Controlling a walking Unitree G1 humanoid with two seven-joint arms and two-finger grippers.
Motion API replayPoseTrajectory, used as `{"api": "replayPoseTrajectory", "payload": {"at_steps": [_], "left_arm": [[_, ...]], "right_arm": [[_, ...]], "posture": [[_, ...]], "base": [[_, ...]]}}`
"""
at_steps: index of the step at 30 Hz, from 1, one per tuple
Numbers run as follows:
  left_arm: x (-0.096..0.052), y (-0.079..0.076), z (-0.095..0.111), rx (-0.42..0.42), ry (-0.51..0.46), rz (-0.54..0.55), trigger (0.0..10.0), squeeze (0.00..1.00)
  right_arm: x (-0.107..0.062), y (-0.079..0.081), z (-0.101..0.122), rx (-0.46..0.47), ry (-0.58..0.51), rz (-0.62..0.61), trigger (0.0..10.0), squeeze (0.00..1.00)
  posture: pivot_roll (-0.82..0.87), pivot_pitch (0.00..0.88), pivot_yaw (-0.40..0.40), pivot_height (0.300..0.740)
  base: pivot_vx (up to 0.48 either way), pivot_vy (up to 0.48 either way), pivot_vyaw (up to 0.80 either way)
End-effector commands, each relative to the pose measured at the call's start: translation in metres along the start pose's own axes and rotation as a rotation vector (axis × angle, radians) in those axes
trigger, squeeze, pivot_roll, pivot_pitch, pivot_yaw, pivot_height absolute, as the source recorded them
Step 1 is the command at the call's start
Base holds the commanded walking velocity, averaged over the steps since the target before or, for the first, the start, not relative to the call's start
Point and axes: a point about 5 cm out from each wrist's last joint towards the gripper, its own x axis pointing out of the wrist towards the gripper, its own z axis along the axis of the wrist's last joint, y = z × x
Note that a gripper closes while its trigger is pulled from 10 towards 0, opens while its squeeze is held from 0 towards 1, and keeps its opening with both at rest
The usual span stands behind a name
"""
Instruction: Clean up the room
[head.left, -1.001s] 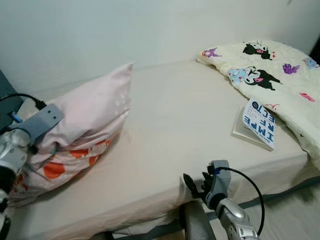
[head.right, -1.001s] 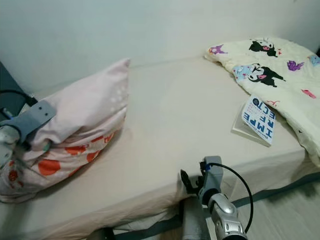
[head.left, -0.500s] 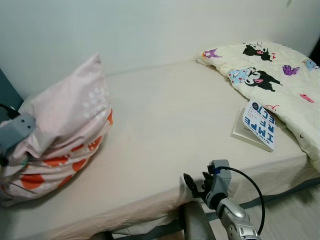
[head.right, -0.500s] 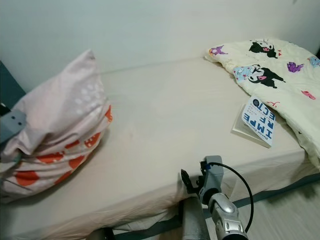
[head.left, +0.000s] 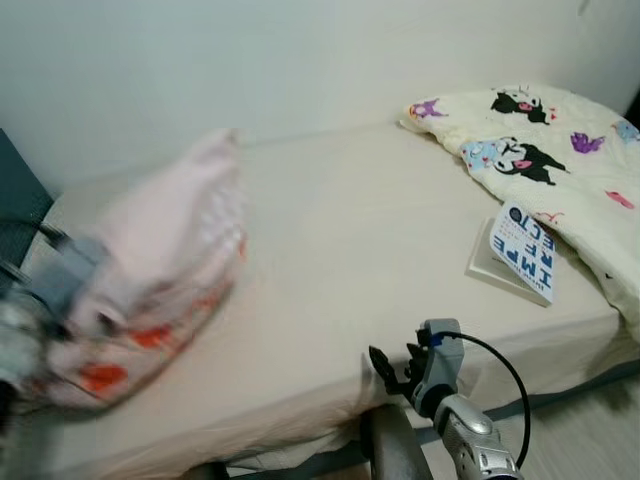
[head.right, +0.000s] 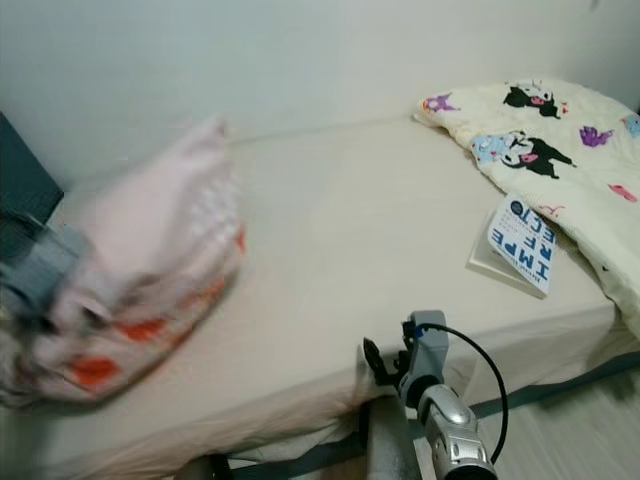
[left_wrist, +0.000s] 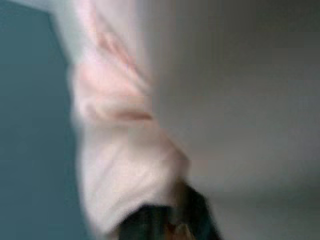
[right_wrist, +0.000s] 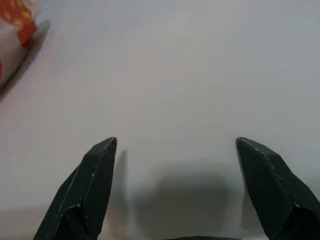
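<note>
Pink pillow (head.left: 160, 260) gripped by left pincer (left_wrist: 165, 222), blurred

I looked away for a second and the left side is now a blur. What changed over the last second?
The left gripper swung the pillow toward the head of the bed, then partway back toward the middle; both are motion-blurred and the pillow is still held. The book, the quilt and the right gripper, open at the bed's near edge, stayed put.
</note>
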Motion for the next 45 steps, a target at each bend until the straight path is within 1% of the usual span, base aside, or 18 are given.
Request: {"api": "replayPoseTrajectory", "payload": {"at_steps": [1, 4, 13, 14, 18, 19, 20, 21, 22, 23, 28, 31, 33, 36, 37, 39, 43, 45], "left_arm": [[0.0, -0.011, -0.022, -0.016, 0.106, -0.041, 10.0, 1.0], [-0.005, -0.026, -0.031, 0.009, 0.152, -0.082, 10.0, 1.0], [-0.019, -0.028, -0.02, 0.044, 0.138, -0.249, 10.0, 1.0], [-0.033, -0.027, 0.005, -0.025, 0.016, -0.382, 10.0, 1.0], [-0.053, -0.027, 0.036, -0.099, -0.157, -0.526, 10.0, 1.0], [-0.073, -0.024, 0.061, -0.124, -0.338, -0.633, 10.0, 1.0], [-0.073, -0.024, 0.061, -0.124, -0.338, -0.633, 10.0, 1.0], [-0.107, -0.018, 0.089, -0.155, -0.594, -0.786, 10.0, 1.0], [-0.107, -0.018, 0.089, -0.155, -0.594, -0.786, 10.0, 1.0], [-0.122, -0.01, 0.102, -0.173, -0.737, -0.816, 10.0, 1.0], [-0.127, -0.004, 0.108, -0.233, -0.811, -0.817, 10.0, 1.0], [-0.141, 0.0, 0.111, -0.247, -0.889, -0.86, 10.0, 1.0], [-0.147, 0.001, 0.111, -0.229, -0.903, -0.873, 10.0, 1.0], [-0.157, 0.005, 0.099, -0.109, -0.815, -0.871, 10.0, 1.0], [-0.153, 0.004, 0.079, 0.047, -0.598, -0.827, 10.0, 1.0], [-0.15, 0.007, 0.073, 0.066, -0.545, -0.791, 10.0, 1.0], [-0.132, 0.017, 0.079, -0.068, -0.587, -0.65, 10.0, 1.0], [-0.107, 0.018, 0.088, -0.27, -0.608, -0.544, 10.0, 1.0]], "right_arm": [[-0.002, 0.0, -0.008, 0.024, 0.031, -0.008, 10.0, 0.0], [-0.003, -0.001, -0.009, 0.021, 0.034, -0.008, 10.0, 0.0], [-0.003, -0.001, -0.009, 0.022, 0.04, -0.004, 10.0, 0.0], [-0.003, -0.002, -0.009, 0.024, 0.041, -0.004, 10.0, 0.0], [-0.003, -0.002, -0.009, 0.026, 0.042, -0.004, 10.0, 0.0], [-0.002, -0.002, -0.009, 0.027, 0.043, -0.003, 10.0, 0.0], [-0.002, -0.002, -0.009, 0.027, 0.043, -0.003, 10.0, 0.0], [-0.002, -0.001, -0.009, 0.028, 0.043, -0.002, 10.0, 0.0], [-0.002, -0.001, -0.009, 0.028, 0.043, -0.002, 10.0, 0.0], [-0.002, -0.001, -0.01, 0.03, 0.043, -0.003, 10.0, 0.0], [-0.003, -0.002, -0.01, 0.033, 0.041, -0.005, 10.0, 0.0], [-0.003, -0.002, -0.01, 0.032, 0.041, -0.006, 10.0, 0.0], [-0.003, -0.002, -0.01, 0.03, 0.042, -0.006, 10.0, 0.0], [-0.003, -0.002, -0.01, 0.026, 0.045, -0.003, 10.0, 0.0], [-0.003, -0.002, -0.01, 0.026, 0.047, -0.001, 10.0, 0.0], [-0.003, -0.002, -0.01, 0.027, 0.048, 0.0, 10.0, 0.0], [-0.002, -0.002, -0.01, 0.035, 0.048, 0.0, 10.0, 0.0], [-0.002, -0.002, -0.01, 0.035, 0.045, -0.001, 10.0, 0.0]], "posture": [[-0.11, 0.109, 0.016, 0.581], [-0.1, 0.11, 0.013, 0.581], [-0.1, 0.109, 0.009, 0.581], [-0.1, 0.109, 0.008, 0.581], [-0.1, 0.108, 0.007, 0.581], [-0.1, 0.108, 0.008, 0.581], [-0.1, 0.108, 0.008, 0.581], [-0.1, 0.107, 0.009, 0.581], [-0.1, 0.107, 0.009, 0.581], [-0.1, 0.11, 0.012, 0.581], [-0.1, 0.111, 0.013, 0.581], [-0.1, 0.111, 0.01, 0.581], [-0.1, 0.109, 0.007, 0.581], [-0.1, 0.11, 0.004, 0.581], [-0.09, 0.11, 0.003, 0.581], [-0.09, 0.11, 0.003, 0.581], [-0.09, 0.112, 0.007, 0.581], [-0.09, 0.111, 0.01, 0.581]], "base": [[0.0, 0.0, 0.0], [0.0, 0.0, 0.0], [0.0, 0.0, 0.0], [0.0, 0.0, 0.0], [0.0, 0.0, 0.0], [0.0, 0.0, 0.0], [0.0, 0.0, 0.0], [0.0, 0.0, 0.0], [0.0, 0.0, 0.0], [0.0, 0.0, 0.0], [0.0, 0.0, 0.0], [0.0, 0.0, 0.0], [0.0, 0.0, 0.0], [0.0, 0.0, 0.0], [0.0, 0.0, 0.0], [0.0, 0.0, 0.0], [0.0, 0.0, 0.0], [0.0, 0.0, 0.0]]}}
